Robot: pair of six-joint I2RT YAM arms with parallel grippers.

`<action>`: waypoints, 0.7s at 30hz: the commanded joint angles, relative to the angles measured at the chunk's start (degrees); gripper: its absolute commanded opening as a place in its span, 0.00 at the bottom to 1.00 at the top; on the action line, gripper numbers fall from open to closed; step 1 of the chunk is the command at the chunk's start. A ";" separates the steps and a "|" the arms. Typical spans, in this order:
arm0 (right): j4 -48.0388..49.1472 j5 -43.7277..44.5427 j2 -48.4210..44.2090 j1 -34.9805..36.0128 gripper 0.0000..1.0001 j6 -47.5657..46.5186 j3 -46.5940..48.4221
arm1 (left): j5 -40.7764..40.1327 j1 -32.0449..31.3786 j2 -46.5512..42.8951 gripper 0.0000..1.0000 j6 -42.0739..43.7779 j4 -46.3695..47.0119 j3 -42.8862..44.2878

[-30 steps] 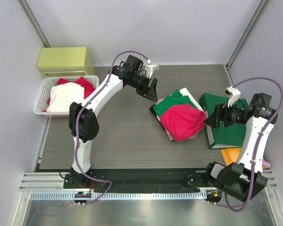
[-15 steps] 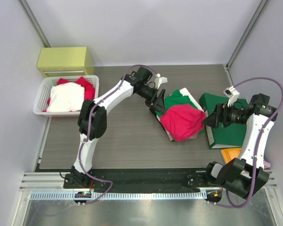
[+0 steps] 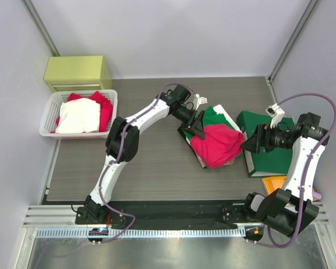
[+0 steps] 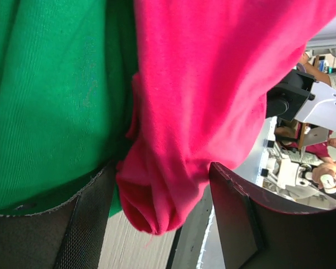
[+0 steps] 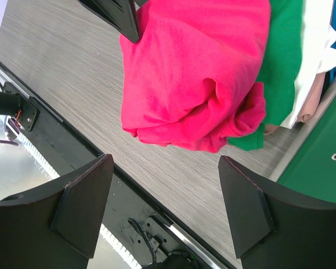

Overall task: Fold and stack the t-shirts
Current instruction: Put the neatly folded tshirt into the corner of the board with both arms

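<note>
The pinkish-red shirt point(image 3: 217, 145) lies crumpled on the green shirt point(image 3: 214, 116) on the tabletop point(image 3: 151, 168). The left gripper point(image 3: 198, 125), fingers point(image 4: 92, 224) apart around its bunched edge, should probably pinch one layer only, while the right gripper point(image 3: 251, 142) hangs spread wide and empty nearby. Grey woodgrain surface, pale walls point(image 3: 185, 39), a laundry basket point(image 3: 49, 133) far left.

L gripper point(image 3: 198, 126), R gripper point(image 3: 248, 144): jaws wide apart on both, L arm point(image 3: 148, 115) outstretched

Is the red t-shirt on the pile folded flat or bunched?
Bunched: the red t-shirt lies as a rumpled lump with rolled edges atop the green one.
</note>
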 commanded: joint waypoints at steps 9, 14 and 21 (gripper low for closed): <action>3.54 1.20 0.60 -0.64 0.81 -0.52 -2.23 | 4.35 -1.81 2.50 0.65 -3.51 2.70 3.76; 4.07 1.91 0.78 -0.81 0.81 -0.96 -2.94 | 6.11 -2.43 3.91 0.31 -4.92 3.84 4.56; 4.16 1.64 0.34 -0.90 0.81 -0.79 -2.85 | 6.03 -2.61 4.09 0.00 -3.96 2.97 4.56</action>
